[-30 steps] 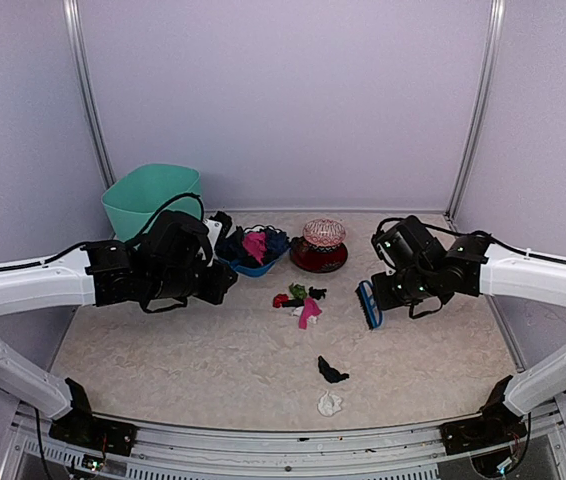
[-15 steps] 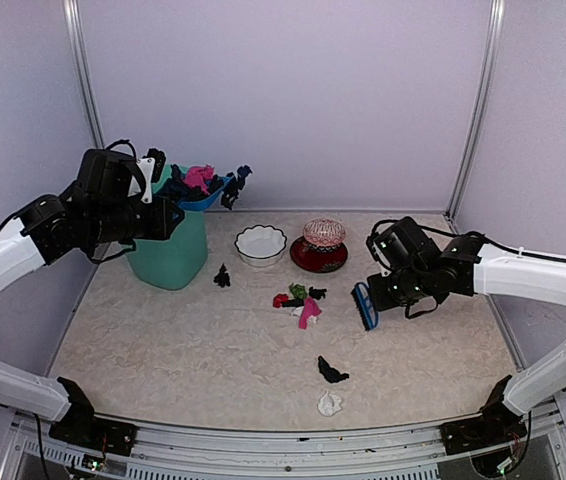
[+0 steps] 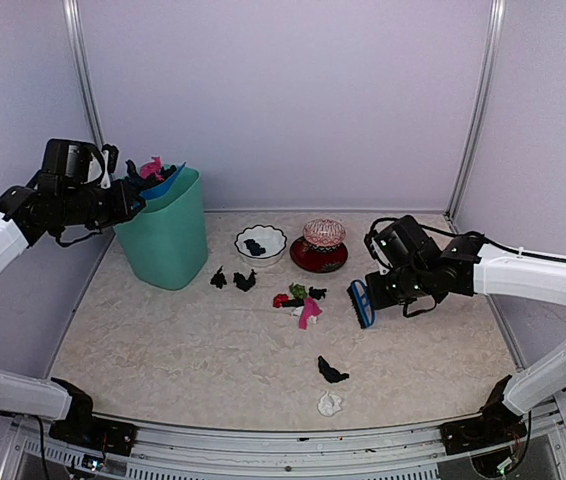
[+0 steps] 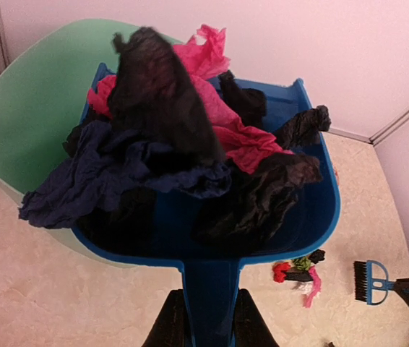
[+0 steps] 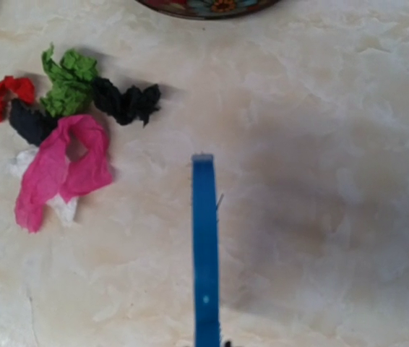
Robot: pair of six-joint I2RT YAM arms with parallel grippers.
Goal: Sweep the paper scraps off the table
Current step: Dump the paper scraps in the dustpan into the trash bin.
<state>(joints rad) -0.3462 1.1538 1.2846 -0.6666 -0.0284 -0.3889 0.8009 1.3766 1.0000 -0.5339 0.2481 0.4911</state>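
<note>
The left claw, closed narrow on the handle of the blue plastic dustpan, has carried its load up from the speckled beige surface. It now holds the pan at the mouth of the tall green plastic bin, further over the rim than half a second ago. The pan is heaped with crumpled paper scraps in black, navy and pink.

The lift has cost something. Two black wads now lie just right of the bin, where one lay before. A dark piece also sits in the small white bowl, a little further right of the bin. A mixed cluster of scraps, a lone black scrap and a white scrap lie well right of the bin, so the sweeping looks unfinished.

Far right of the bin, the right claw has barely shifted and carries the small blue hand brush. Its fingers are cut off in the wrist view, so I judge that grip from above only. The heap hides the bin's inside, so I cannot tell whether any scraps have gone in.
</note>
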